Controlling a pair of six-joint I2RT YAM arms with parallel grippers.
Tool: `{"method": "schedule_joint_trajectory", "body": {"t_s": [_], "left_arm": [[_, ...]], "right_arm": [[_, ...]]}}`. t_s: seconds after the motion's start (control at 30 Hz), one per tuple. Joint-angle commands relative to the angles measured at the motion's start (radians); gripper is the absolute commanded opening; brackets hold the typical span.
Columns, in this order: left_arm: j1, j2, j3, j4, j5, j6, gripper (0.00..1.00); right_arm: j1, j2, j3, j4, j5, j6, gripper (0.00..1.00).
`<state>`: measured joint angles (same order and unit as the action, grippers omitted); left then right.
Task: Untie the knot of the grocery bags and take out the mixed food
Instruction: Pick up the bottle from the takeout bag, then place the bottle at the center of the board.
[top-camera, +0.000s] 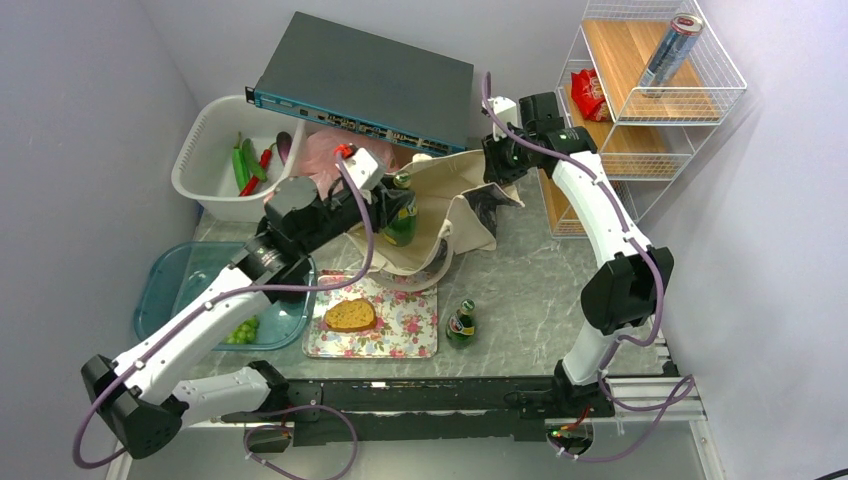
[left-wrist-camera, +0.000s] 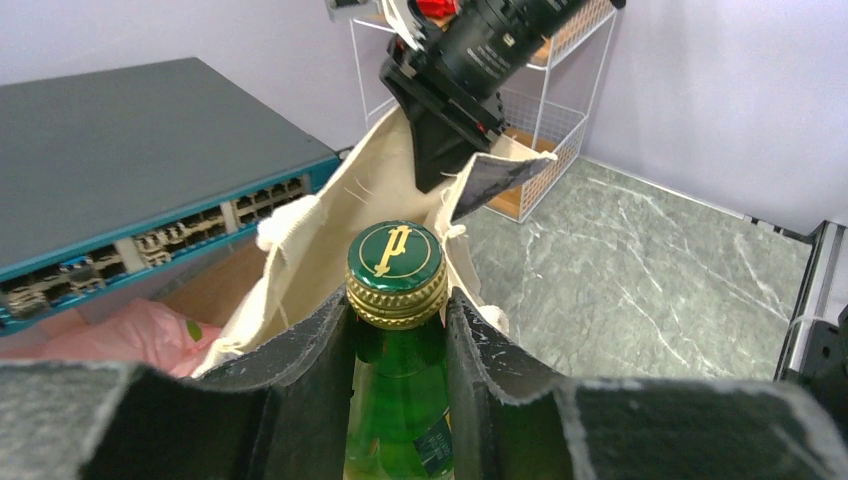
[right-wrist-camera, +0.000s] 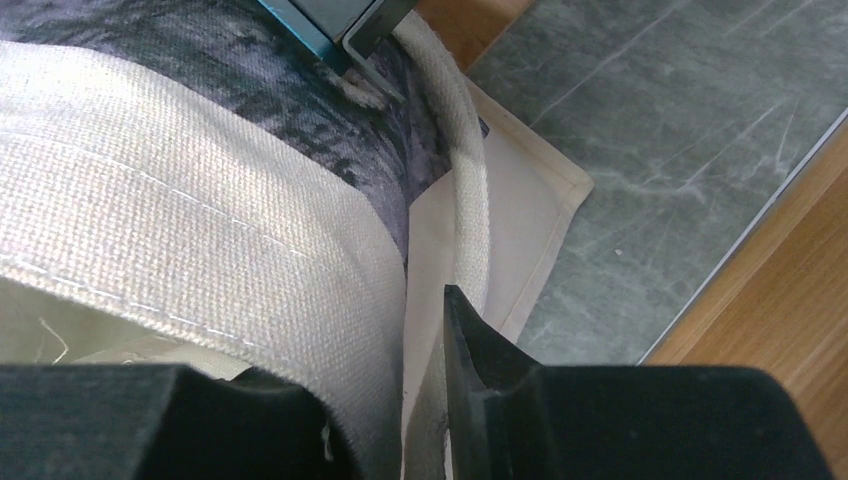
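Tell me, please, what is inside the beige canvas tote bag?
A green glass bottle shows at the mouth of the beige canvas tote, its neck clamped by the left gripper. Folded fabric covers whatever lies deeper.

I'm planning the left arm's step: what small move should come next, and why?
Probably raise the left gripper straight up. It clasps the green bottle by the neck at the mouth of the canvas tote, with the right gripper at the tote's rim, so the bottle should clear the fabric first.
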<state>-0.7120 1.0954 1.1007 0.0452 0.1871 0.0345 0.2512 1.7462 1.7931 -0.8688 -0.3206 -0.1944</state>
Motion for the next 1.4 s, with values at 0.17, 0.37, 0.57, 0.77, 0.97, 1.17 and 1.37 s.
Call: {"method": "schedule_joint_trajectory", "body": {"t_s": [0.17,0.37,0.57,0.77,0.97,1.17,1.37], "left_arm": [[0.084,-0.095,0.230,0.018,0.016,-0.073,0.00],[0.181,-0.126,0.323,-0.107,0.005,-0.080,0.00],[0.243,-0.164,0.249,-0.084,-0.018,-0.069,0.00],[0.263,-0.159,0.151,-0.008,-0.144,-0.059,0.00],[0.276,-0.152,-0.037,0.128,-0.148,-0.126,0.00],[0.279,-0.099,-0.192,0.290,-0.141,-0.152,0.00],[0.296,0.005,-0.296,0.474,-0.124,-0.136,0.00]], "right_arm": [[-0.009,0.036,0.106,-0.079,0.007,-0.092,0.23],[-0.016,0.032,0.100,-0.074,0.067,-0.109,0.00],[-0.047,0.025,0.113,-0.115,0.084,-0.153,0.00],[-0.061,0.014,0.092,-0.132,0.107,-0.188,0.00],[-0.073,-0.012,0.069,-0.153,0.137,-0.225,0.00],[-0.083,-0.026,0.058,-0.173,0.155,-0.228,0.00],[-0.086,-0.032,0.066,-0.220,0.178,-0.231,0.00]]}}
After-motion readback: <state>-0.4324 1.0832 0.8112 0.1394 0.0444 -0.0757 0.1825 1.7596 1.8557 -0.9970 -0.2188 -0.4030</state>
